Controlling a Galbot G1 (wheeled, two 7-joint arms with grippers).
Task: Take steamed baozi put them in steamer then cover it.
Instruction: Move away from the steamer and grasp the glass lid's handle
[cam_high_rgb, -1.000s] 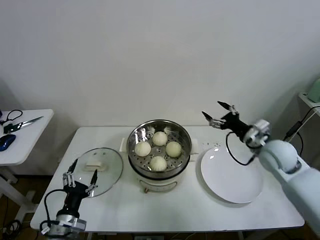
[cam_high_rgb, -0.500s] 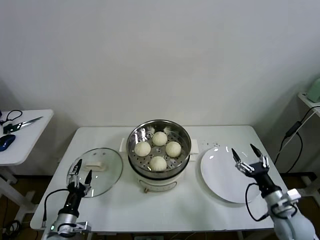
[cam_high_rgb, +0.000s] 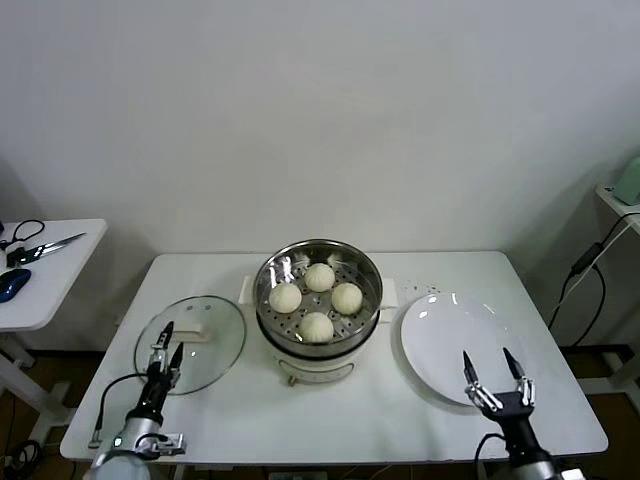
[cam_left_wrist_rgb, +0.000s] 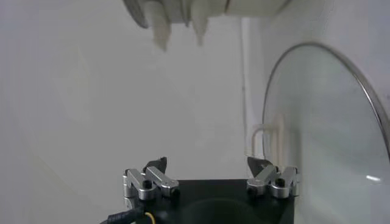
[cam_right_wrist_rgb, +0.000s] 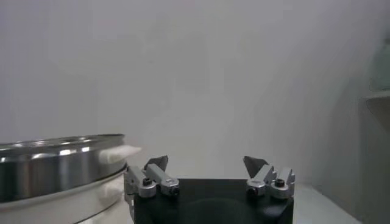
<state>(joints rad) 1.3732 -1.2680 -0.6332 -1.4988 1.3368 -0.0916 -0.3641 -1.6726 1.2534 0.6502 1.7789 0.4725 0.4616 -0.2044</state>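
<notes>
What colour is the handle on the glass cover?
Cream-white; the handle sits at the centre of the clear cover, best seen in the head view.

White table (cam_high_rgb: 400, 420) carries steamer (cam_high_rgb: 318, 345) centre, cover (cam_high_rgb: 205, 335) flat just beyond left gripper (cam_high_rgb: 163, 341), white plate (cam_high_rgb: 450, 350) just beyond right gripper (cam_high_rgb: 497, 371).

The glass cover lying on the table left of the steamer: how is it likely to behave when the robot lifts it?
The cover is probably rigid and breakable, being clear glass in a metal rim. Its smooth dome looks slippery, so the cream handle at its centre seems the safest hold. The left gripper, open by its near edge, might tilt it if it grips off-centre.
</notes>
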